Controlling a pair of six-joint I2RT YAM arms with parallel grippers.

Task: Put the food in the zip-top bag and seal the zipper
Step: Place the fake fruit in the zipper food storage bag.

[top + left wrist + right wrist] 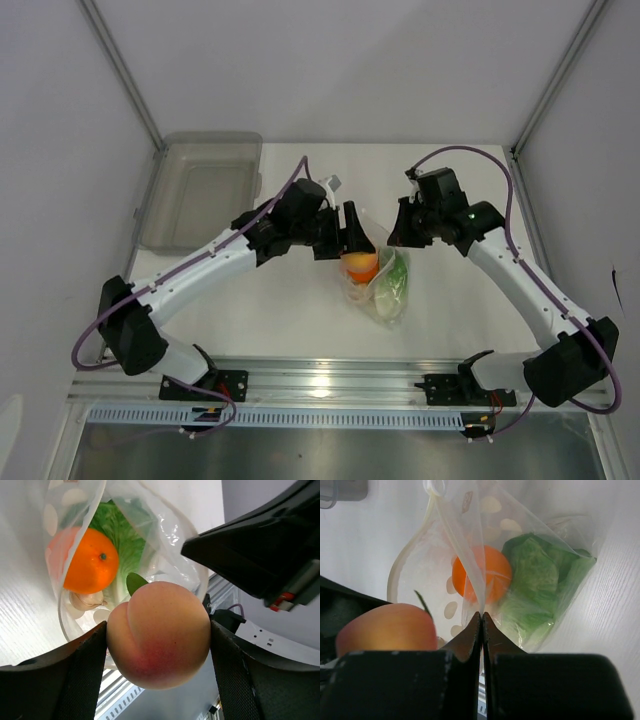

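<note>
My left gripper (159, 645) is shut on a round orange-pink fruit (159, 632) and holds it at the open mouth of the clear zip-top bag (170, 565). Inside the bag lie the green lettuce (122, 535), an orange fruit (90, 566) and a pale beige lump (89, 599). My right gripper (482, 615) is shut on the bag's upper edge (465, 555) and holds the mouth up. From above, the left gripper (352, 240) and right gripper (398, 235) meet over the bag (385, 295), with the held fruit (360, 263) between them.
A rigid translucent grey bin (200, 190) stands at the back left of the white table. Metal frame posts rise at the back corners. An aluminium rail (320, 380) runs along the near edge between the arm bases.
</note>
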